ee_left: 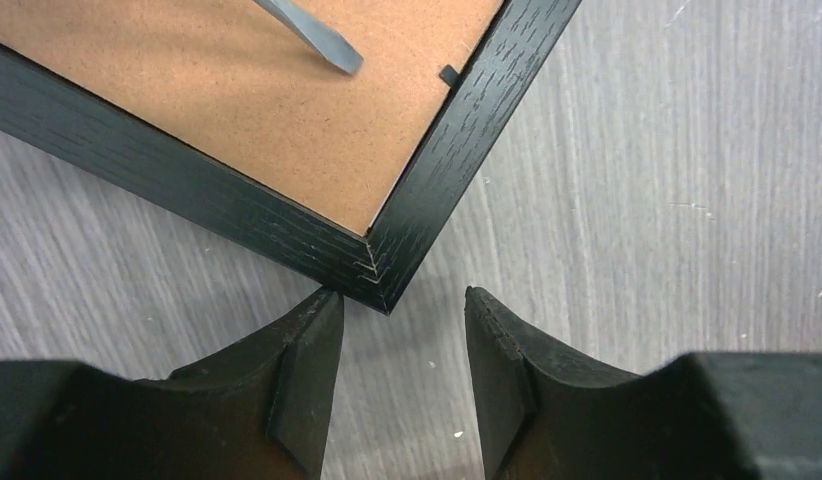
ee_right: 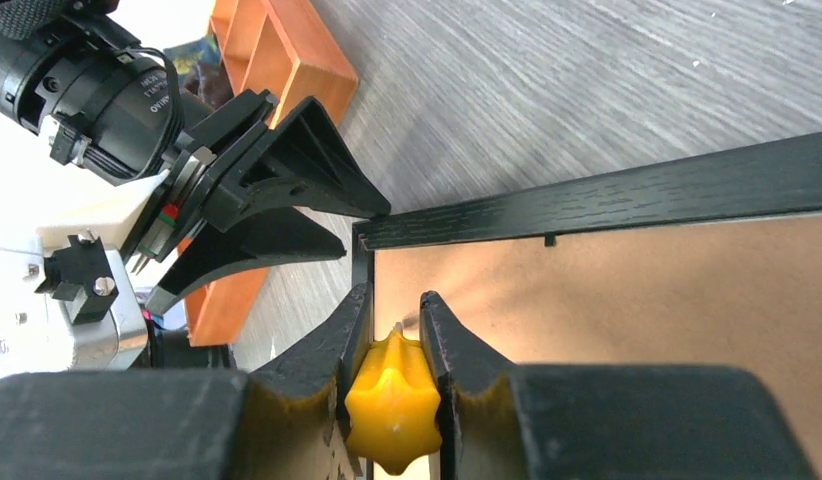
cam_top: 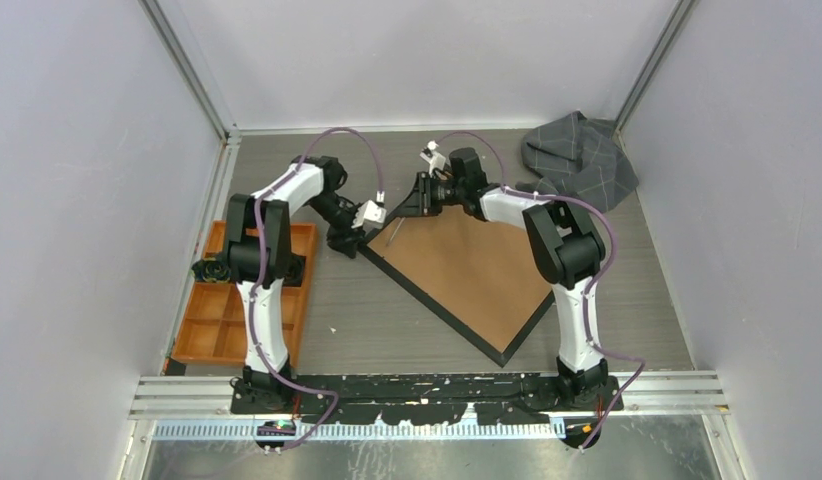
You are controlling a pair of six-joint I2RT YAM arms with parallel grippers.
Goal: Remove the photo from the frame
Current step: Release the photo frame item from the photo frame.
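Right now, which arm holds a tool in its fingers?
The right arm's fingers grip a yellow fluted screwdriver handle; the left arm's fingers stand open, empty, at the black wooden frame's corner.

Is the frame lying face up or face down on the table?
Face down. In the top view the frame shows its brown backing board upward, inside the black border; its front side is not in sight.

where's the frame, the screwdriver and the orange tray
frame (ee_left: 383, 274): left wrist view, black corner of its border
screwdriver (ee_right: 392, 405): right wrist view, yellow handle
orange tray (cam_top: 201, 332): top external view, bare compartment floor
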